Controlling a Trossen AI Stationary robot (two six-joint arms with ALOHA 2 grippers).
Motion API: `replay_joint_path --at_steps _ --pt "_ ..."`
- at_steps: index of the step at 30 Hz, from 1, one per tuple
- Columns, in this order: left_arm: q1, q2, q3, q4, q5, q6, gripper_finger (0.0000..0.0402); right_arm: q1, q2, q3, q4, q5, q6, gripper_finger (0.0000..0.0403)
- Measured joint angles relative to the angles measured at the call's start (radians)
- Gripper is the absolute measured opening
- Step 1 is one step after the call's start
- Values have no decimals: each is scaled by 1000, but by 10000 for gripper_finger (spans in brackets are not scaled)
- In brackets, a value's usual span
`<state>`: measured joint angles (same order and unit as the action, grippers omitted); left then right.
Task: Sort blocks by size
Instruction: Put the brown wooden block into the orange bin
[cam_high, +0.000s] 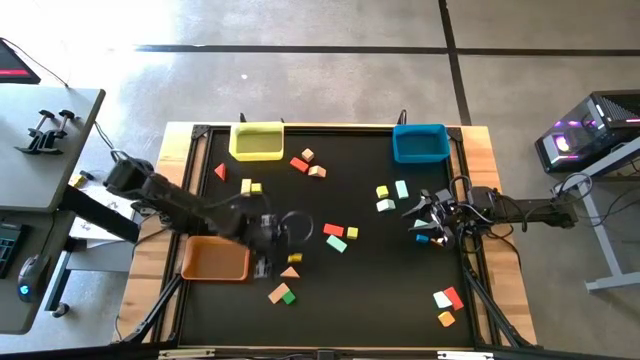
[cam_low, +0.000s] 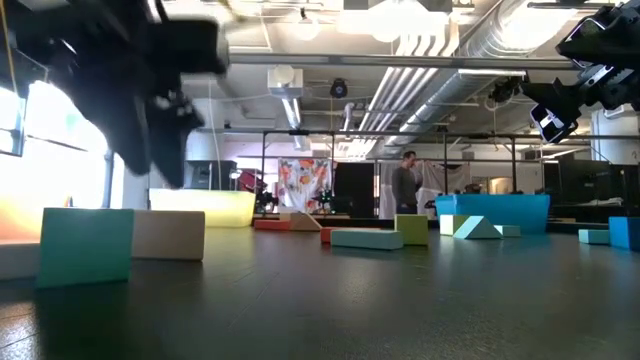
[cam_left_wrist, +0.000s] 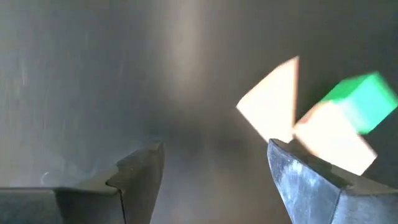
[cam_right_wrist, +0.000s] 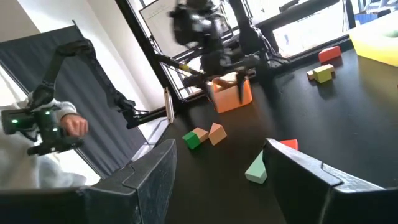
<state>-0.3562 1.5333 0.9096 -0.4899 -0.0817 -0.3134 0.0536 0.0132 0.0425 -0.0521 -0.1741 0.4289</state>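
**Operator:** Twenty or so blocks lie scattered on the black table, well apart in small clusters. My left gripper hovers mid-table just beside the orange bin, fingers apart with nothing between them. Just beyond it sit a tan wedge and, touching each other, a tan block and a green block.

**Spotter:** And the right side?

**Operator:** My right gripper hangs near the table's right edge, fingers also apart and holding nothing; small blocks lie close by, though I can't tell which is nearest.

**Spotter:** How do you expect they'll handle?

**Operator:** Light and rigid, I'd judge: solid little pieces, nothing fragile. Smooth faces may slip, so I'd pinch across two flat parallel sides, low and centred. On the wedge I'd avoid the slope and grip its two flat triangular faces, or it may squirt out. The touching pair worries me: closing on one could nudge the other.
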Motion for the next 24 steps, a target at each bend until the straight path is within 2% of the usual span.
replay_joint_path --at_steps 4,6,9,14,21,24 --pt "-104 14 1 138 -167 -1 271 0 0 0 0 0 -1 236" --pt "-124 40 2 172 -195 -27 271 0 0 0 0 0 -1 236" --pt "-125 96 1 228 -181 -87 271 0 0 0 0 0 0 236" --pt "-119 184 0 263 -159 -105 271 0 6 0 1 0 0 236" --pt "-93 236 0 252 -74 -120 269 0 7 0 0 0 -2 236" --pt "-87 244 1 252 -58 -104 254 0 8 0 0 0 -1 236"
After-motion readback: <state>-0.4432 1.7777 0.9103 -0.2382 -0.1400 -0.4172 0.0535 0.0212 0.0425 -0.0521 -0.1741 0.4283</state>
